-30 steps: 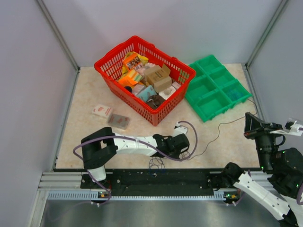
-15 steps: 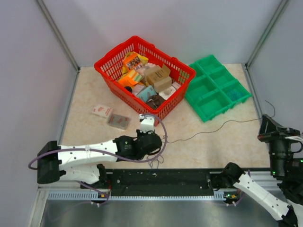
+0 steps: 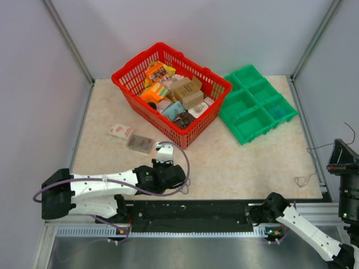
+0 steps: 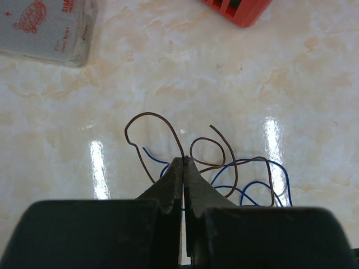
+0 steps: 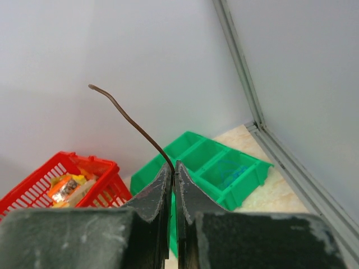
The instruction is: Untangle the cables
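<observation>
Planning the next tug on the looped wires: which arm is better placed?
Left. The left pincer is shut on the loops; the right pincer holds one wire end far away.

Most of the counter point(image 3: 252, 162) in front of the red basket point(image 3: 147, 110) and green tray point(image 3: 248, 75) is sitting wide open, plenty of room to pass. The left side is getting tighter. The left arm point(image 3: 101, 186) is lying along the near edge, cables point(image 4: 152, 114) are looping at its tip, and two small packs point(image 3: 120, 131) are sitting near the basket. Side walls point(image 3: 33, 112) are boxing everything in.
</observation>
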You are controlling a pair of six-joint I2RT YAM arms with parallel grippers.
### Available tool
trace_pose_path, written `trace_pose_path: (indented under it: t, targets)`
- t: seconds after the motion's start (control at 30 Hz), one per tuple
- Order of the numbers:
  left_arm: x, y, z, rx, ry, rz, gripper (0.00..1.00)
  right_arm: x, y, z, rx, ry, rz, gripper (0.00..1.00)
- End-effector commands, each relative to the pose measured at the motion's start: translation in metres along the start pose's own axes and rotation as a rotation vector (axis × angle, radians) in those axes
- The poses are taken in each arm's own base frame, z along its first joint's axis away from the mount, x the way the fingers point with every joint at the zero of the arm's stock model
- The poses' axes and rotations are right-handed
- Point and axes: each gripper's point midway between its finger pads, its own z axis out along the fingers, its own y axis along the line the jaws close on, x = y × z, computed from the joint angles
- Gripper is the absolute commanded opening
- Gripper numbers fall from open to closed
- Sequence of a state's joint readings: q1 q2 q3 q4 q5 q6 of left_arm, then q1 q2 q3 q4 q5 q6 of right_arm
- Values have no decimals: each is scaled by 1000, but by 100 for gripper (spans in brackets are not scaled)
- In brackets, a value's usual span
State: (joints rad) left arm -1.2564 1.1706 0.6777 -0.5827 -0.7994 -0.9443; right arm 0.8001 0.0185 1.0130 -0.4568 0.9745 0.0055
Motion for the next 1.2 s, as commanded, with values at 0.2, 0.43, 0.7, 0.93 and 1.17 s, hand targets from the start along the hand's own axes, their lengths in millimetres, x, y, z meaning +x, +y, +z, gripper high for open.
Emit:
trace_pose_path:
  t: [0.2, 0.43, 0.7, 0.93, 1.17]
  targets:
    - [-1, -3, 7, 6, -37, -31, 0, 47, 74, 20, -161, 141, 52, 0]
    - [2, -3, 10, 34, -56, -48, 0, 52, 128, 30, -298, 218, 57, 0]
    - [0, -11, 9, 80, -63, -37, 0, 131, 143, 26, -308, 410, -19, 0]
    - [-2, -17, 9, 126, -78, -27, 0, 229, 151, 11, -271, 687, -94, 0]
    - [2, -21, 10, 163, -77, -8, 0, 330, 164, -4, -214, 980, -210, 0]
